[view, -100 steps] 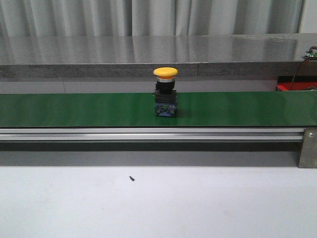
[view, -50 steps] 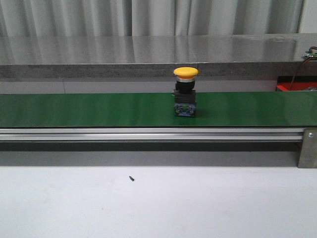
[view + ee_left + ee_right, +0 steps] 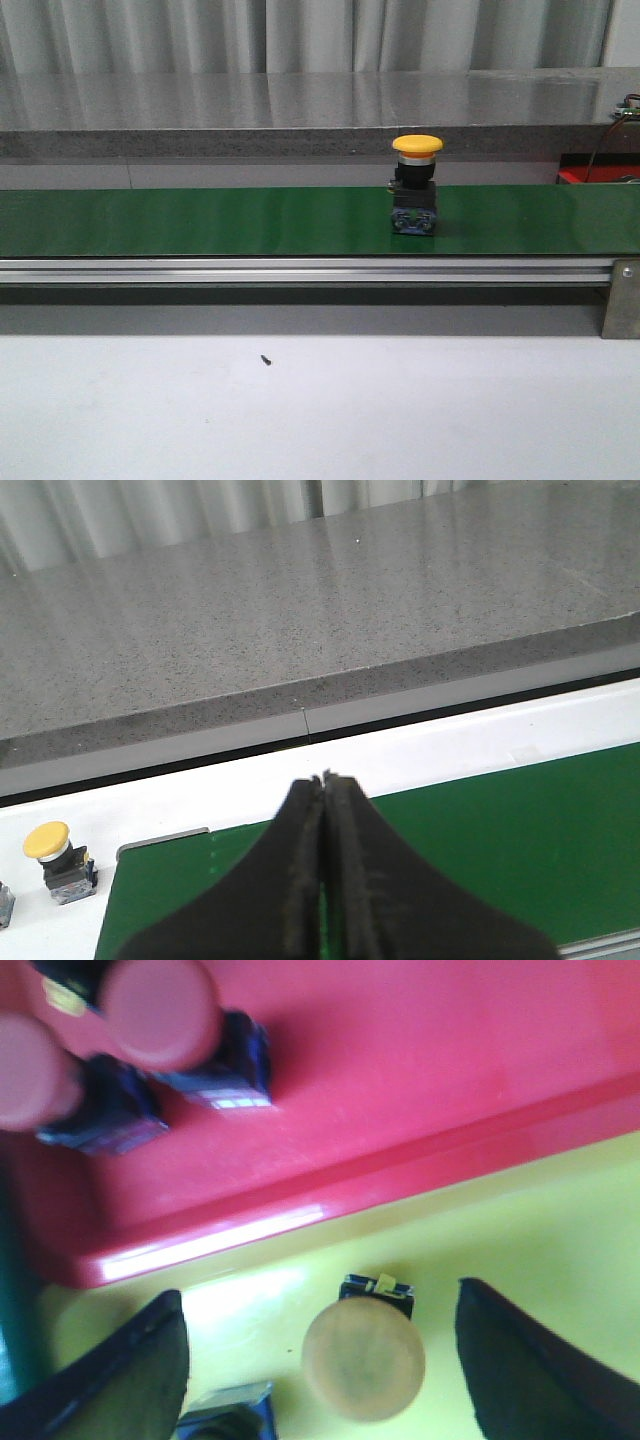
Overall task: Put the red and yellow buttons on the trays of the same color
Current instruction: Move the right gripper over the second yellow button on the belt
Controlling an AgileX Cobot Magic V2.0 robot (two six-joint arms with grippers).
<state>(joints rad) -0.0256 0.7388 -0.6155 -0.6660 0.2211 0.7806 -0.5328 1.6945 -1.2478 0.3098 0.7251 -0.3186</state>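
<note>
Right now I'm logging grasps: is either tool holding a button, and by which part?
Neither. The left tool is shut on nothing; the right tool is open around a yellow button, untouched.

Left gripper (image 3: 323, 785): fingers pressed together, nothing between them. Right gripper (image 3: 320, 1360): fingers spread wide apart, empty.

Grey curtain (image 3: 300, 35) behind speckled stone counter (image 3: 300, 105).

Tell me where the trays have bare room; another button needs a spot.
Red tray: open floor beside its two red buttons, which crowd one corner. Yellow tray: tighter, a yellow button sits between the open right end effector fingers.
</note>
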